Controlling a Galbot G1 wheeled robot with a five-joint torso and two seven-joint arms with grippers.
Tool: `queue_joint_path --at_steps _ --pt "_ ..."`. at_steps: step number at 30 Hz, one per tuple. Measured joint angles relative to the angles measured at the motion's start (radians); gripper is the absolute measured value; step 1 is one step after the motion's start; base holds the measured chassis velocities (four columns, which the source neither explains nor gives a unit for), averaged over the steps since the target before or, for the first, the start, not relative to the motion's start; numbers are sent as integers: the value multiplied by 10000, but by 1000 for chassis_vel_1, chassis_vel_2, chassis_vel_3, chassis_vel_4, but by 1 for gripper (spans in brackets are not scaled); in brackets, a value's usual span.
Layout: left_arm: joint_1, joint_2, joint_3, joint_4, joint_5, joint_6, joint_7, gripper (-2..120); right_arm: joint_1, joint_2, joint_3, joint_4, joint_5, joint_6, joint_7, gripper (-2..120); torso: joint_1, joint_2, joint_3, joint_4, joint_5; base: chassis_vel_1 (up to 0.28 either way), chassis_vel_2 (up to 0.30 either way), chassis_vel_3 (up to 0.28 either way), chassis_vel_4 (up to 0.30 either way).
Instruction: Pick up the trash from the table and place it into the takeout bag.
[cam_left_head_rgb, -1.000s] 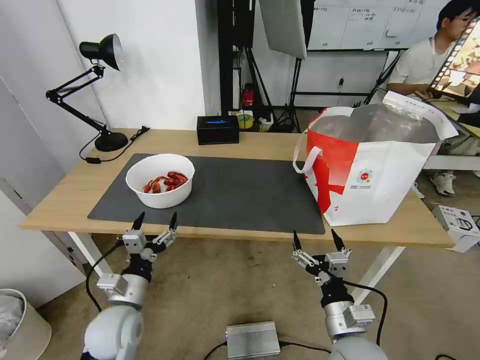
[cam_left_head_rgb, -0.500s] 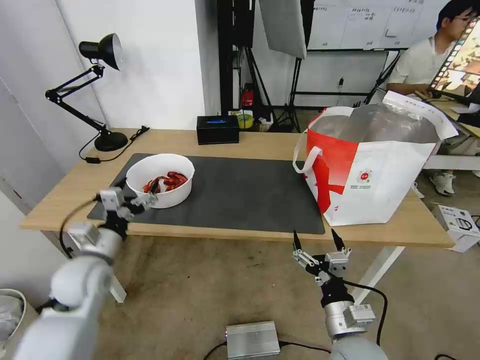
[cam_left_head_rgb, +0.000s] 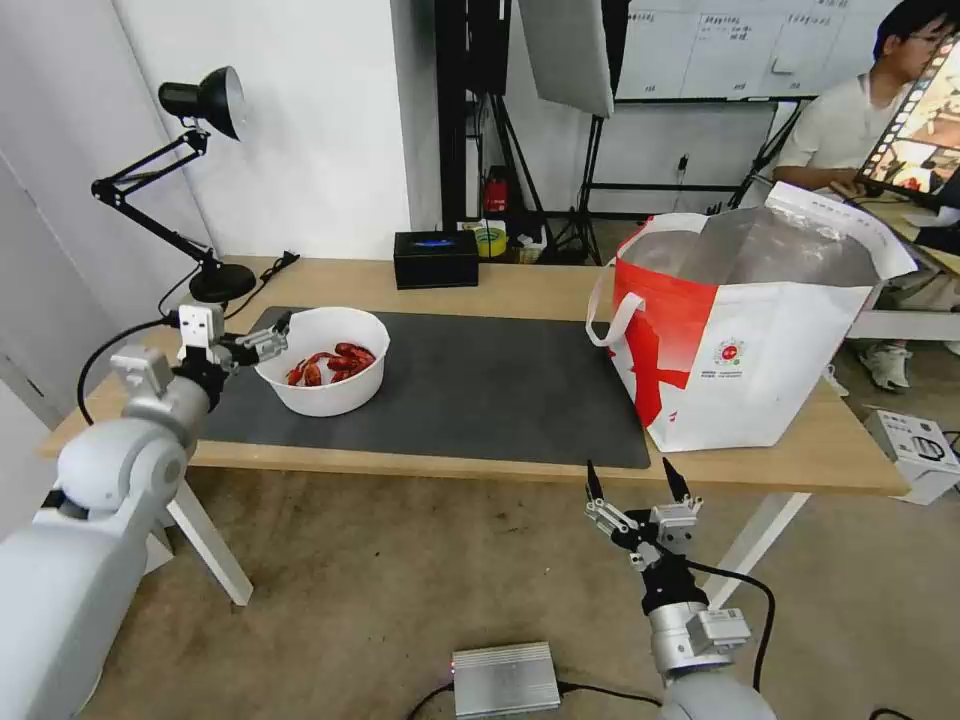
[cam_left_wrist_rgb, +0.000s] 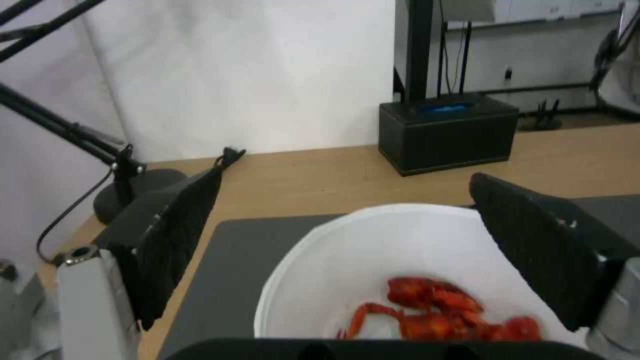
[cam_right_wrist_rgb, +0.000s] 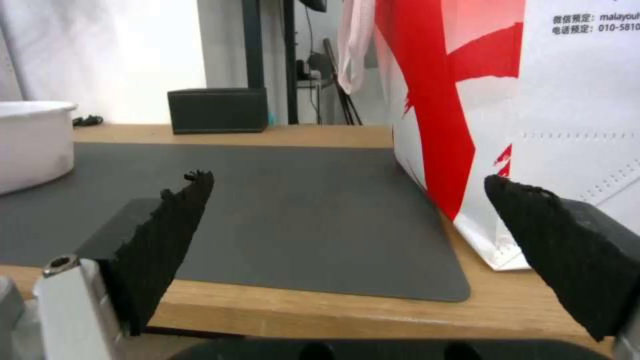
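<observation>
From my head camera I see the left gripper (cam_left_head_rgb: 232, 335) raised at the left rim of the white bowl (cam_left_head_rgb: 322, 361), which sits on the left part of the dark grey mat (cam_left_head_rgb: 480, 390) on the surface (cam_left_head_rgb: 520, 282). Its fingers are spread wide and hold nothing. My left wrist camera gives me what the head camera cannot: the two black finger pads (cam_left_wrist_rgb: 175, 235) stand on either side of the bowl (cam_left_wrist_rgb: 353, 250), and I look down past the rim onto the red crayfish (cam_left_wrist_rgb: 447, 312) lying at the bottom. It also shows the black tissue box (cam_left_wrist_rgb: 448, 132) further back and the lamp base (cam_left_wrist_rgb: 133, 192) off the mat's corner.

The right gripper (cam_left_head_rgb: 636, 484) is held just off the front edge of the surface, fingers wide apart and empty. Its wrist camera looks level across the mat (cam_right_wrist_rgb: 287, 200) and shows the takeout bag (cam_right_wrist_rgb: 533, 105) standing close by, red and white, partly on the mat's edge. The head camera shows the takeout bag (cam_left_head_rgb: 745, 330) at the right end of the surface, mouth open, silver lining showing.
</observation>
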Motion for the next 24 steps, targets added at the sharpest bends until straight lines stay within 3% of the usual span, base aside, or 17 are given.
queue_joint_path --at_steps 3,5,6,8,9,11,15,24 --pt "-381 150 340 188 -15 171 -9 100 0 0 0 0 0 0 0 100 0 0 0 0 3 0 0 0 0" --pt "-1282 508 1160 557 -51 987 31 100 -1 0 0 0 0 0 0 100 0 0 0 0 2 0 0 0 0" --pt "-1282 508 1160 557 -51 987 31 100 -1 0 0 0 0 0 0 100 0 0 0 0 2 0 0 0 0" --pt "-1968 693 1721 821 -318 1988 197 100 0 0 -1 0 0 0 0 100 0 0 0 0 1 0 0 0 0" --pt "-1968 693 1721 821 -318 1988 197 100 0 0 -1 0 0 0 0 100 0 0 0 0 1 0 0 0 0" --pt "-2649 839 2253 1139 -613 2817 366 100 0 -1 -1 0 0 -1 0 100 0 0 0 0 2 0 0 0 0" --pt "-3694 960 2983 1626 -1195 3580 558 100 1 0 -1 1 0 -1 0 100 0 0 0 1 1 0 0 0 0" --pt "-5689 1075 4806 2994 -2185 3685 360 100 0 0 -1 1 1 -1 0 100 0 1 -1 -1 2 0 0 0 0"
